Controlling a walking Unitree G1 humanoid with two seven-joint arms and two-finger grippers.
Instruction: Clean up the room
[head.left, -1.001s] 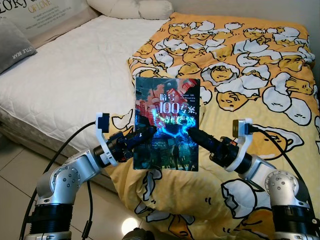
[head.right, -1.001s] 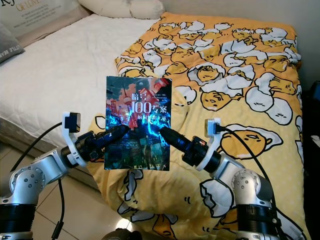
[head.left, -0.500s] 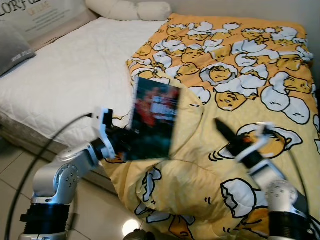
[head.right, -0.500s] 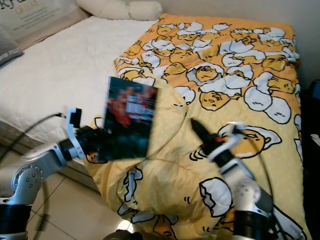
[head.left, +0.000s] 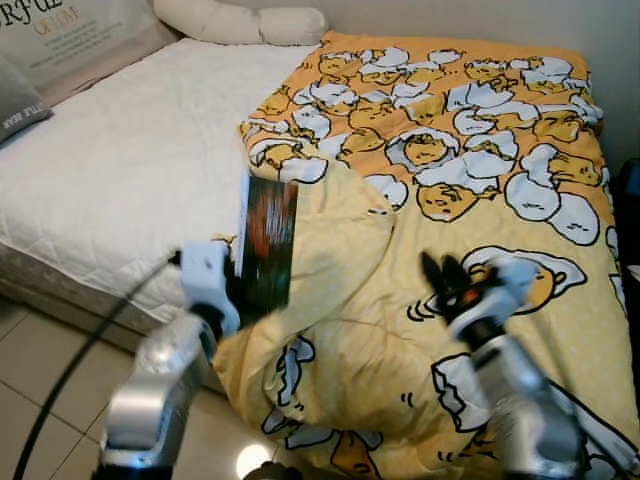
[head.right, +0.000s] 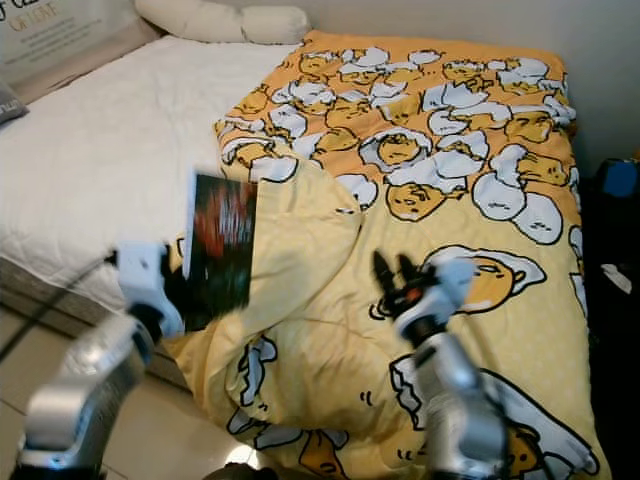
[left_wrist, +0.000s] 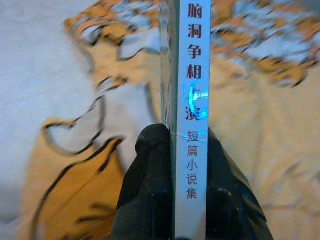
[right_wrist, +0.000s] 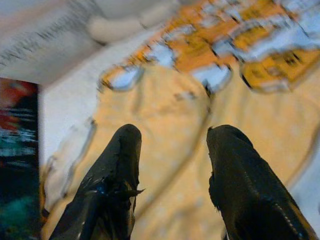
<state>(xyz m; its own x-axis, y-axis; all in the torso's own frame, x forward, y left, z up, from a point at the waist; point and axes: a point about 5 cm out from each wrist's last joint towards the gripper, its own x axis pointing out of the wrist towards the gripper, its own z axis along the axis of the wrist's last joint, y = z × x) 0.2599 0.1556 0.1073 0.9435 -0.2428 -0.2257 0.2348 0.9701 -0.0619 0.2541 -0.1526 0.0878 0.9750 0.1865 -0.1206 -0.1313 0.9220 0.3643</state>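
Book (head.left: 268, 237) stands pinched by its spine in my left gripper (left_wrist: 192, 150) for carrying off, my right gripper (head.left: 443, 275) spread empty over the duvet (head.left: 450, 150).

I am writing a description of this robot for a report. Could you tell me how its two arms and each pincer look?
Both arms are silver metal with rounded joints. The left pincer and the right pincer each have two long black fingers that taper toward the tips. A white bracket sits at each wrist. A thin black cable loops away from the left arm.
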